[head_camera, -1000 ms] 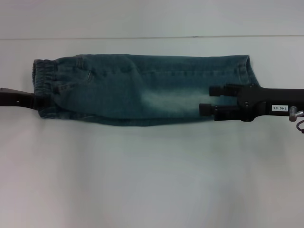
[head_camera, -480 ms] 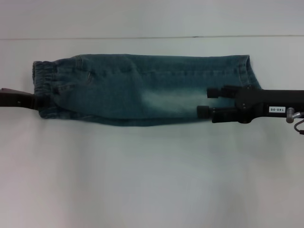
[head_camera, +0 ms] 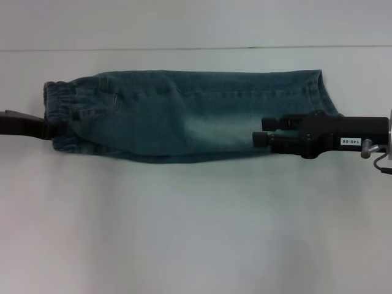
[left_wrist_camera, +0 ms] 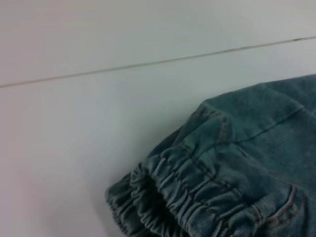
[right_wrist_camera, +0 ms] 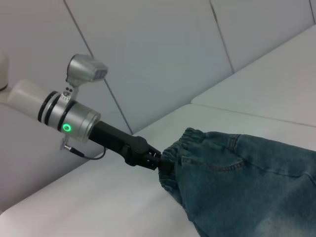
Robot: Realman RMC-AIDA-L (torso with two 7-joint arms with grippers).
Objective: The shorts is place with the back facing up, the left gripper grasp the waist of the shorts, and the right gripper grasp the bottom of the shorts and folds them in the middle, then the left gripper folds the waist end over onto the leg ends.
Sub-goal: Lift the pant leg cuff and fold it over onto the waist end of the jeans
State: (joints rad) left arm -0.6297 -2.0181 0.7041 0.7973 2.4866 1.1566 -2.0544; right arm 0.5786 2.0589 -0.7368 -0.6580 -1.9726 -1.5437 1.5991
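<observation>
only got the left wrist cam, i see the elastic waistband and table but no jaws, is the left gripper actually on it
Observer: Yes. In the right wrist view the left gripper has its jaws shut on the edge of the waistband, with cloth bunched at its tip.
Operator: ok and where's the right one
Observer: In the head view the right gripper is over the opposite end of the shorts, near the leg hems, with its jaws apart and holding nothing.
Operator: how are the shorts lying
Observer: As one long narrow strip across the table, with the waistband at the robot's left and the hems at its right.
</observation>
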